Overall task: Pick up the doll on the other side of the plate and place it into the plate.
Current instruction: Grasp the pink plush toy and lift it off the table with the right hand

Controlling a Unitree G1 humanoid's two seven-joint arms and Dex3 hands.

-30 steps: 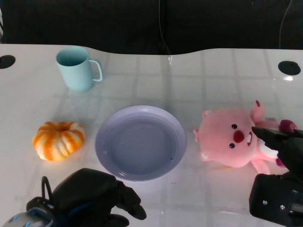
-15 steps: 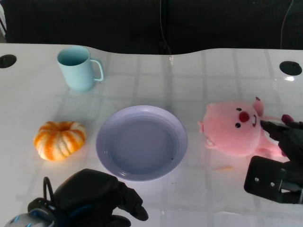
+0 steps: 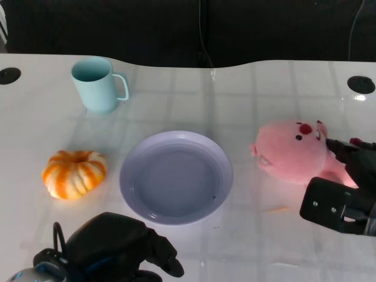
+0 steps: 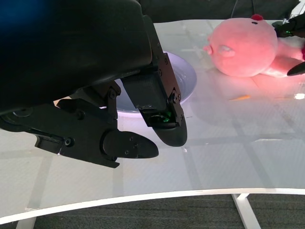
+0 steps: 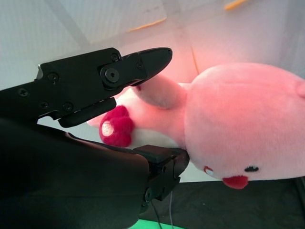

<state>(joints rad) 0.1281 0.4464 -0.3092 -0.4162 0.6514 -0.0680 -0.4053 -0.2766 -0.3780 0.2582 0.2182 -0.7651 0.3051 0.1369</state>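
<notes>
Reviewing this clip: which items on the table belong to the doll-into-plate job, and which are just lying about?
Part of the job:
pink doll, its body between the fingers of the right hand
lavender plate, nothing in it

Just lying about:
teal mug
orange pumpkin
left hand, low near the table's front edge, holding nothing

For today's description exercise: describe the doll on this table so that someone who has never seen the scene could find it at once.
Start at the lilac plate in the middle of the white table. On its far side from the orange pumpkin lies the doll, between the fingers of the right hand. It is the only soft, pink, plush thing, with a red nose.
</notes>
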